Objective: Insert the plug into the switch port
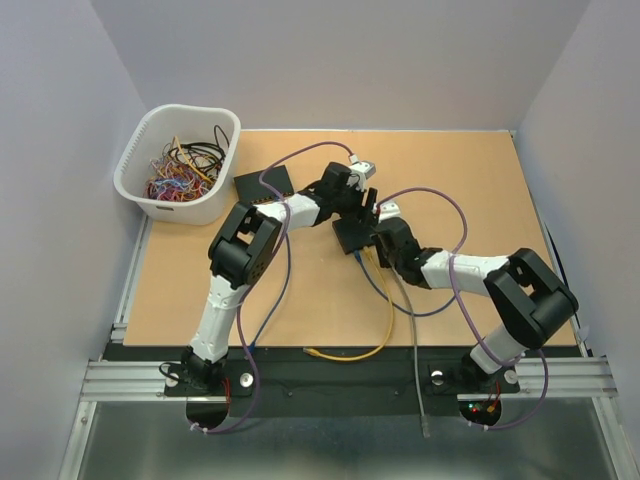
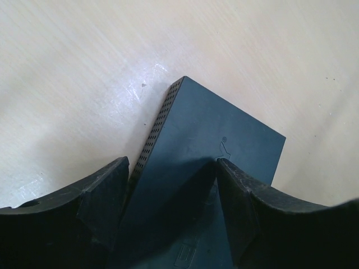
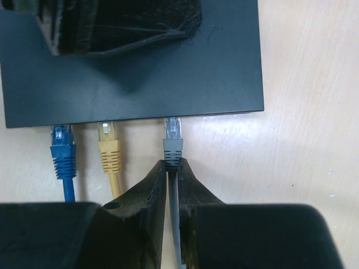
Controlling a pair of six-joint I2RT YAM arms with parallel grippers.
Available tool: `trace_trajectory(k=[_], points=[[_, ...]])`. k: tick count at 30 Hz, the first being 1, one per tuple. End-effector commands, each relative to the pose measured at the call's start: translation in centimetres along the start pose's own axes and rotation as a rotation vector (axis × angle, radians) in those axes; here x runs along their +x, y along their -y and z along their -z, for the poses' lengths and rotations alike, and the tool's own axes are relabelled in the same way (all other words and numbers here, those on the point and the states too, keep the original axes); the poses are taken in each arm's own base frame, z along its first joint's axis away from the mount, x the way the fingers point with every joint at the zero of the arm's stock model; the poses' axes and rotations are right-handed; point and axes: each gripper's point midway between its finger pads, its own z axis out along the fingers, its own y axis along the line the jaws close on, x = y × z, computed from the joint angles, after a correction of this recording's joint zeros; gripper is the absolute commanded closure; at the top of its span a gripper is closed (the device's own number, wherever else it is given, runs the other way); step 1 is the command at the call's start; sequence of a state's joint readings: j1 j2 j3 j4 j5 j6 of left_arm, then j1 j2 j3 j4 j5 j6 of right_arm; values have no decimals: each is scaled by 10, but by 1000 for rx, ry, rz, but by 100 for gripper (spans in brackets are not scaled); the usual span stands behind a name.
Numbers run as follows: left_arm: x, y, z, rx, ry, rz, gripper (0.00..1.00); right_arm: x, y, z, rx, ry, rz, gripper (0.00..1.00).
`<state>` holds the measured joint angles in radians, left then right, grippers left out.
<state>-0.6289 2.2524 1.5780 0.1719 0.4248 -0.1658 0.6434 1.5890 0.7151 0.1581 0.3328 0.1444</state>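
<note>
The right claw [image 3: 173, 166] is clenched on the ribbed rear of the grey plug [image 3: 173, 139], its two fingertips pinching the boot from either side with almost no gap between them; the grey cable [image 3: 175, 224] runs back between the fingers. The plug's clear head meets the front edge of the black switch [image 3: 140, 84], third in a row of ports; about as much of it shows as on its neighbours, though whether it is fully seated cannot be told. Just beside it sits a yellow plug [image 3: 109, 147], and beyond that a blue plug [image 3: 63, 150], both in the same front edge.

The left claw [image 2: 171, 193] is released, jaws spread wide over the far end of the switch [image 2: 213, 129]; one of its fingers [image 2: 101, 196] lies along the perforated side wall, the other over the flat top; whether they press on the casing cannot be told.

From above, the left claw [image 1: 352, 203] and the right claw [image 1: 373, 250] face each other across the switch [image 1: 350, 235] near the middle of the wooden worktop [image 1: 480, 200]; the yellow cable [image 1: 386, 325], the grey cable [image 1: 417, 360] and a blue cable [image 1: 375, 285] trail toward the near edge. A white basket [image 1: 135, 160] of tangled cables stands at the far left corner.
</note>
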Motion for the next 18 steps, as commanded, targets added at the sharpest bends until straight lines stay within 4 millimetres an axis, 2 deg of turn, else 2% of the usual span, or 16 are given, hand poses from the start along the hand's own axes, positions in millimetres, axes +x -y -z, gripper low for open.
trace_trajectory(k=[1,10,13,14,16,17,18], points=[[63,12,-4,-24,-216,66,26,-56,-19,14,-82,197,-119,100],[41,1,4,-87,-164,70,26,-43,-20,22,-102,168,-151,100],[18,2,15,-120,-108,68,26,-39,-19,22,-100,161,-162,100],[-1,7,24,-125,-66,60,26,-37,-19,22,-99,155,-162,100],[-22,13,36,-139,-17,47,26,-33,-19,21,-98,145,-166,99],[-43,16,47,-157,32,34,26,-31,-19,19,-99,140,-163,100],[-52,16,53,-168,54,27,26,-30,-21,19,-101,136,-166,100]])
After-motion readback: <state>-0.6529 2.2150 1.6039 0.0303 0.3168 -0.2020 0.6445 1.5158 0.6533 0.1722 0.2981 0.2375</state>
